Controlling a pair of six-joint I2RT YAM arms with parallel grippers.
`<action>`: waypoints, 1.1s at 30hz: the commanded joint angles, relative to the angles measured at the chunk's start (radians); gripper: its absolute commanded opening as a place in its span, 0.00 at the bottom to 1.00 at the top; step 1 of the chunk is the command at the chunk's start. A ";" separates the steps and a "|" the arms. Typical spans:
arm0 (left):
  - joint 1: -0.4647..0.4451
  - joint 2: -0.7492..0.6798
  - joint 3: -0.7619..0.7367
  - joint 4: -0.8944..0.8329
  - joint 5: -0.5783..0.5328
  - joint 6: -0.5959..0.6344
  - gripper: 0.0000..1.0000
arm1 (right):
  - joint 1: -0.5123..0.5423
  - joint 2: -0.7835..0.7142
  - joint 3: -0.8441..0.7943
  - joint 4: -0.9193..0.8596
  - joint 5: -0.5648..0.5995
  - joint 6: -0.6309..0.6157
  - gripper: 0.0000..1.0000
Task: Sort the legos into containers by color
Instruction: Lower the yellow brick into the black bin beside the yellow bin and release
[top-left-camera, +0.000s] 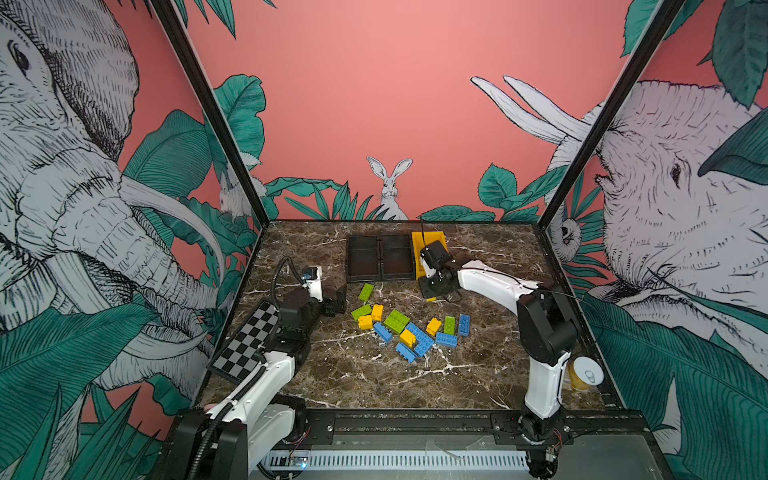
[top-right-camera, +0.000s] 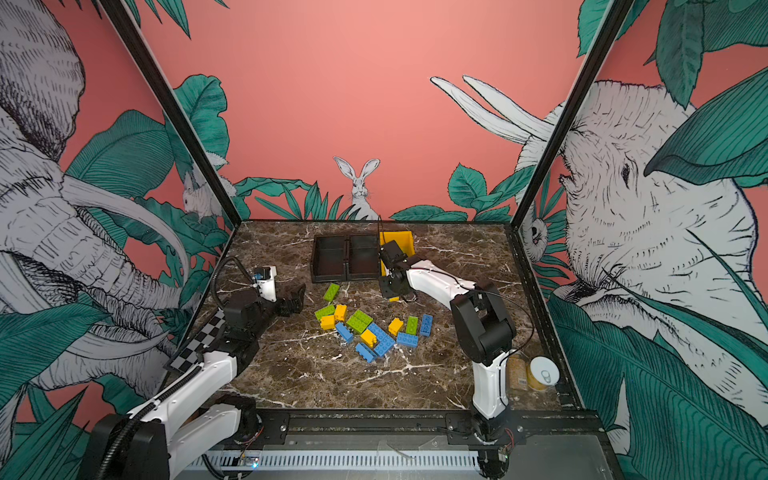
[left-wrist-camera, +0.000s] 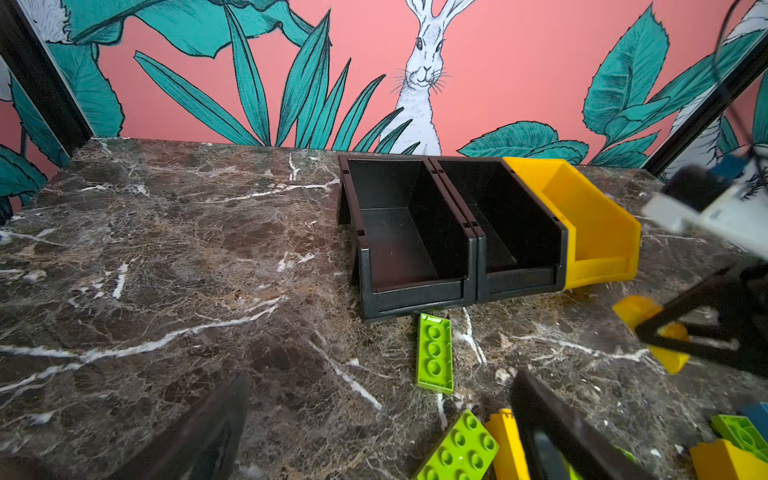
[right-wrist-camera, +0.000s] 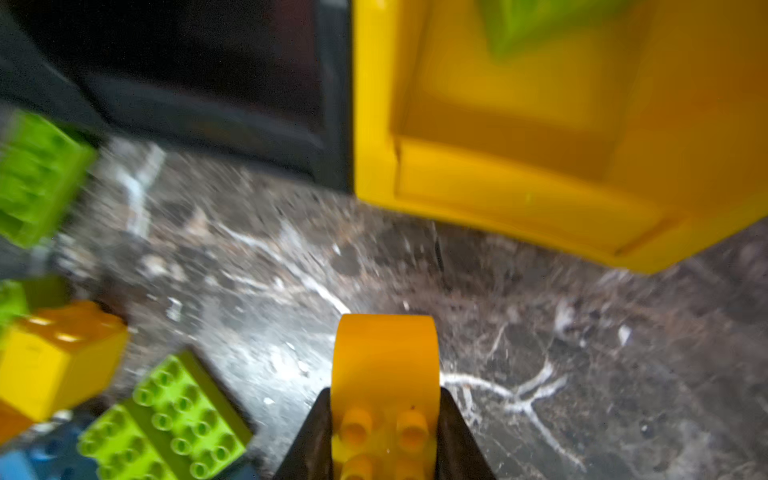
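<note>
You have in the right gripper (right-wrist-camera: 385, 419) a small yellow plastic lego brick (right-wrist-camera: 385, 357) with one smoothly rounded end and round studs on its upper face. The two black fingers (right-wrist-camera: 309, 440) press on its two sides, so it is clamped, and the rounded end sticks out past the fingertips. Just ahead of these fingertips stands the yellow plastic bin (right-wrist-camera: 519, 199), its open side toward them, and beside it are the two black plastic bins (left-wrist-camera: 415, 291). Whether the brick touches the brown marble tabletop (right-wrist-camera: 582, 353) under it, I cannot tell. In a top view you see the right arm (top-left-camera: 494, 282) stretched forward from its base, elbow raised, wrist bent so that the fingers point downward in front of the yellow bin. The pile of green, yellow and blue bricks (top-left-camera: 409, 328) lies behind these fingers, toward the robot. Your left gripper (left-wrist-camera: 382, 380) is held well above the table, its fingers (left-wrist-camera: 552, 419) wide apart and pointing toward the black bins. A flat green brick (left-wrist-camera: 434, 353) lies ahead of them, just in front of the bins.
</note>
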 joint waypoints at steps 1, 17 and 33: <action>-0.001 -0.019 -0.014 0.012 -0.002 0.000 0.99 | 0.006 -0.018 0.120 0.026 -0.009 -0.037 0.19; -0.001 -0.046 -0.028 0.017 -0.022 0.010 0.99 | 0.009 0.408 0.643 0.135 -0.030 -0.042 0.19; -0.001 -0.043 -0.027 0.021 -0.014 0.001 0.99 | 0.009 0.569 0.842 0.023 -0.027 -0.055 0.47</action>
